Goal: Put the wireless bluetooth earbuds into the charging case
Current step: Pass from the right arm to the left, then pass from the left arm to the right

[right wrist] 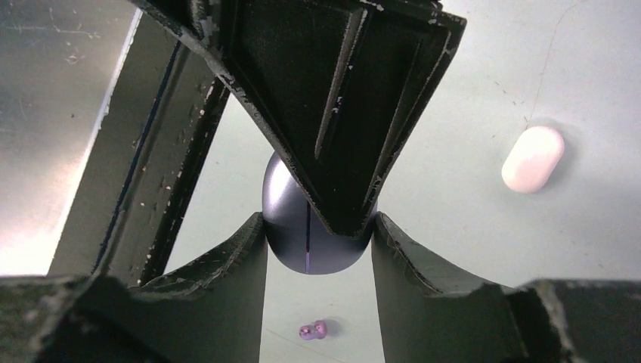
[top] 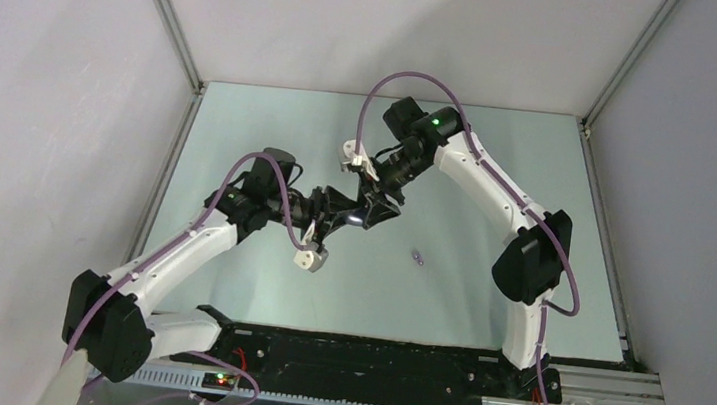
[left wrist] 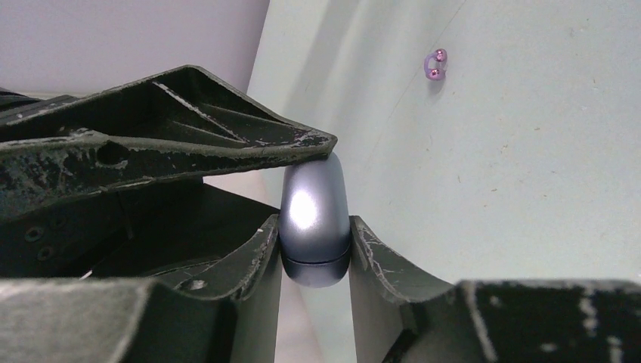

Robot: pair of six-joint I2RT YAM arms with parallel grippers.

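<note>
Charging case point(left wrist: 314, 212): grey-lilac and shut along its seam. It is held off the table point(top: 498, 177) between both arms, probably so that one steadies the base while the other works the lid.
Left gripper point(left wrist: 314, 236): jaws clamped on the case's lower flanks.
Right gripper point(right wrist: 317, 231): jaws closed on the same case from the opposite side.
Arm pose: both arms are bent inward, with the wrists meeting nose to nose above mid-table.
Purple earbuds point(right wrist: 313, 330): the pair lies on the table, touching each other and apart from the case, not yet inserted.
White case point(right wrist: 533, 159): lies aside on the table.
</note>
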